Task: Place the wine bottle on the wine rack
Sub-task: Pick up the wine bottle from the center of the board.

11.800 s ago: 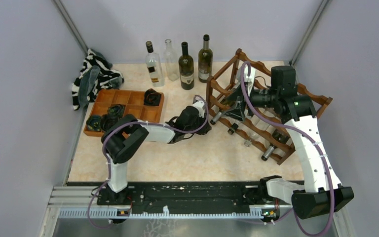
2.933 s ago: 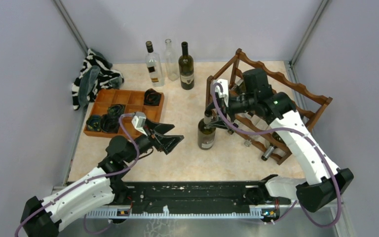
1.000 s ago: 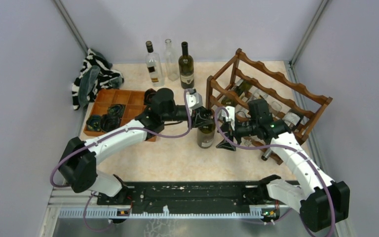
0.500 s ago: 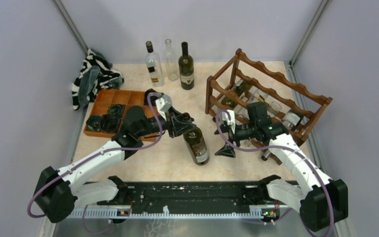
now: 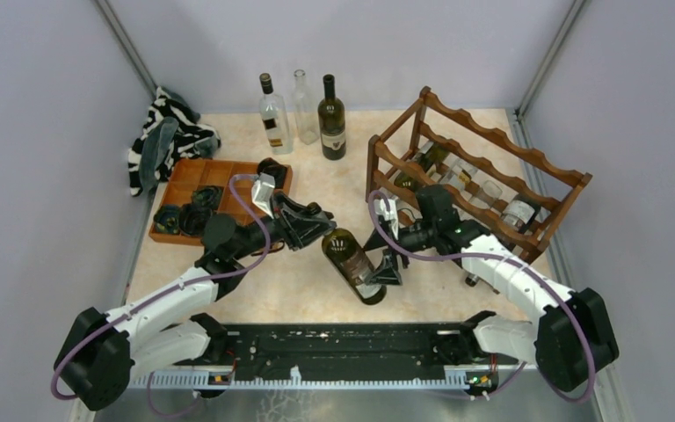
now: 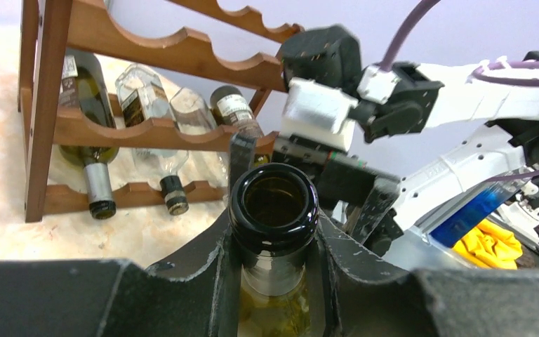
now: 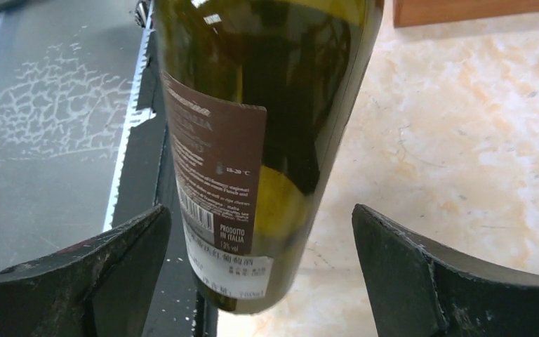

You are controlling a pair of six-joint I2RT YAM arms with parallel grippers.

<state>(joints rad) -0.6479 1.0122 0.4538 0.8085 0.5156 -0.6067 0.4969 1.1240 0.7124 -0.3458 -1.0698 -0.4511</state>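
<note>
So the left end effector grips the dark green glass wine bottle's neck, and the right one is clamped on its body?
No: the right end effector is open around the dark green glass wine bottle, as the right wrist view shows. The left end effector does grip the neck.

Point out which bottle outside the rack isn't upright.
The dark green wine bottle tilted in the left gripper; the three bottles by the back wall stand upright.
</note>
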